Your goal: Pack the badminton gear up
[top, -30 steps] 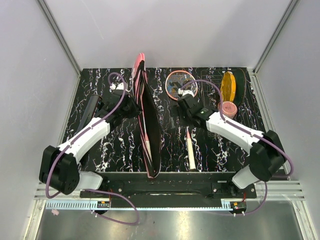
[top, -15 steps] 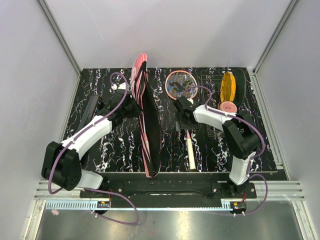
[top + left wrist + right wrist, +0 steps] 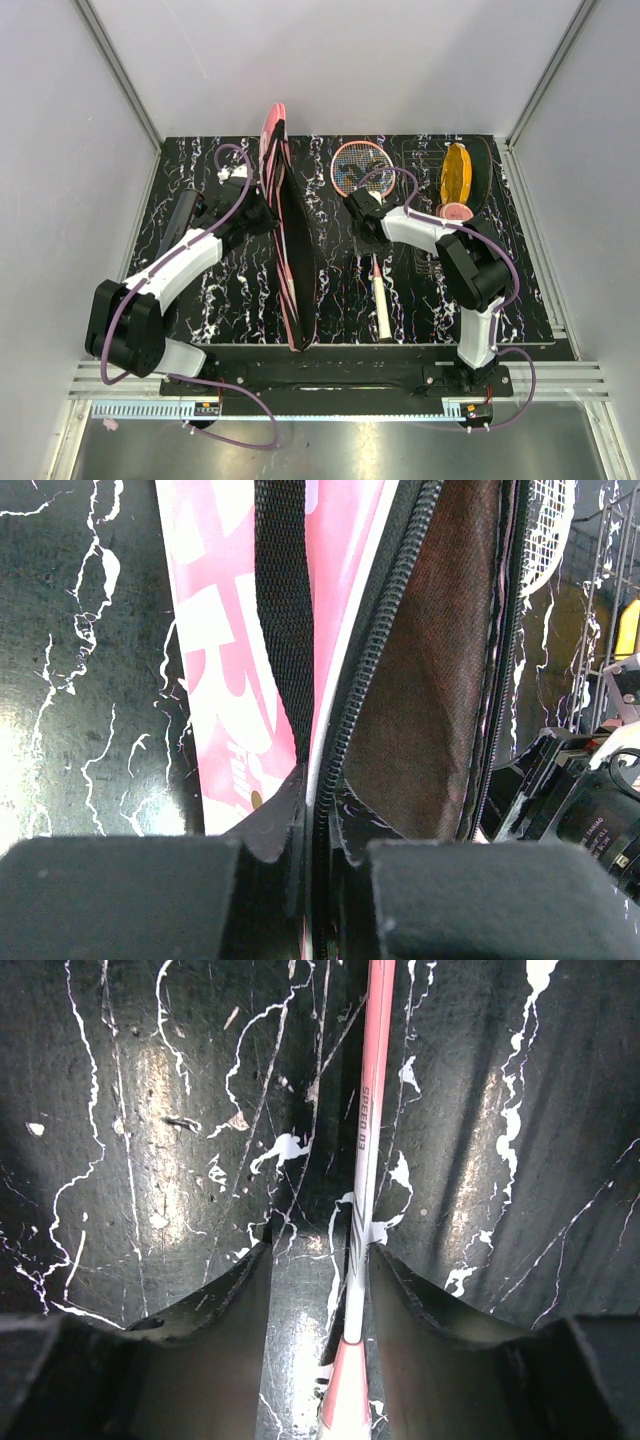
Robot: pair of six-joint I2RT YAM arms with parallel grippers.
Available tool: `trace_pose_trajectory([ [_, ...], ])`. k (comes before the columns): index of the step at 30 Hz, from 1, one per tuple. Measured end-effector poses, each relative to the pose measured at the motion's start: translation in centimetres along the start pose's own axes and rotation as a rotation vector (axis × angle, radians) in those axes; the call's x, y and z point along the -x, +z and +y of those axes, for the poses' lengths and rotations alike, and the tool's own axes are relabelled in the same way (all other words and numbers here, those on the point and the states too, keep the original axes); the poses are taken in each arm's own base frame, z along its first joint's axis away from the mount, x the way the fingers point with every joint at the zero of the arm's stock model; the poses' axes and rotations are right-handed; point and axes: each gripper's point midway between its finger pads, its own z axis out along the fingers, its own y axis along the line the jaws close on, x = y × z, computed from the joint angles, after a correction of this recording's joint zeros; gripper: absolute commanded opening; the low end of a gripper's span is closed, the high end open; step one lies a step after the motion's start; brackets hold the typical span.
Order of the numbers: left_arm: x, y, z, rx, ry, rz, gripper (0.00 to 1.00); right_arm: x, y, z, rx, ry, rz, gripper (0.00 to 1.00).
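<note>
The long pink cover (image 3: 278,150) stands on edge down the table's middle, unzipped, its dark lining (image 3: 430,680) showing. My left gripper (image 3: 262,212) is shut on the cover's zipper edge (image 3: 320,830), holding that side up. A pink-framed racket (image 3: 362,168) lies flat to the right, its white handle (image 3: 381,305) toward the arms. My right gripper (image 3: 362,215) is low over the racket's thin shaft (image 3: 372,1110). Its fingers (image 3: 220,1320) straddle the shaft: the right one is against it, and a gap remains on the left. A black tube (image 3: 184,212) lies at the left.
A yellow oval disc (image 3: 457,175) and a small pinkish cup (image 3: 458,213) sit at the back right, close to my right forearm. The black marbled table (image 3: 450,300) is walled in by white panels on three sides.
My right gripper has moved down onto the racket shaft, and its jaws have narrowed around it. My left gripper keeps its hold while the cover's top has shifted slightly left.
</note>
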Motion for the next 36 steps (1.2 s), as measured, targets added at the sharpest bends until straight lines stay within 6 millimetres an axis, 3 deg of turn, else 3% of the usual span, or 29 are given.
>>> trace_pose_trajectory([
  [5, 0.1, 0.0, 0.2, 0.002, 0.002, -0.001, 0.00, 0.5, 0.3, 0.0, 0.011, 0.014, -0.013, 0.32],
  [10, 0.4, 0.0, 0.5, 0.007, 0.005, -0.005, 0.00, 1.6, 0.9, 0.2, 0.026, 0.027, -0.028, 0.00],
  [22, 1.4, 0.9, 0.9, 0.030, 0.009, -0.003, 0.00, 2.8, 0.9, 0.5, 0.035, -0.030, -0.045, 0.00],
  [26, 1.7, 1.5, 0.9, 0.038, 0.012, 0.002, 0.00, 3.1, -1.5, 0.8, 0.094, -0.031, -0.074, 0.00],
  [32, 2.1, 2.5, 0.9, 0.050, 0.015, 0.009, 0.00, 5.0, -8.1, 1.7, 0.241, -0.017, -0.195, 0.00],
  [36, 2.1, 2.7, 1.0, 0.054, 0.017, 0.014, 0.00, 5.7, -11.1, 1.7, 0.292, -0.011, -0.255, 0.00],
])
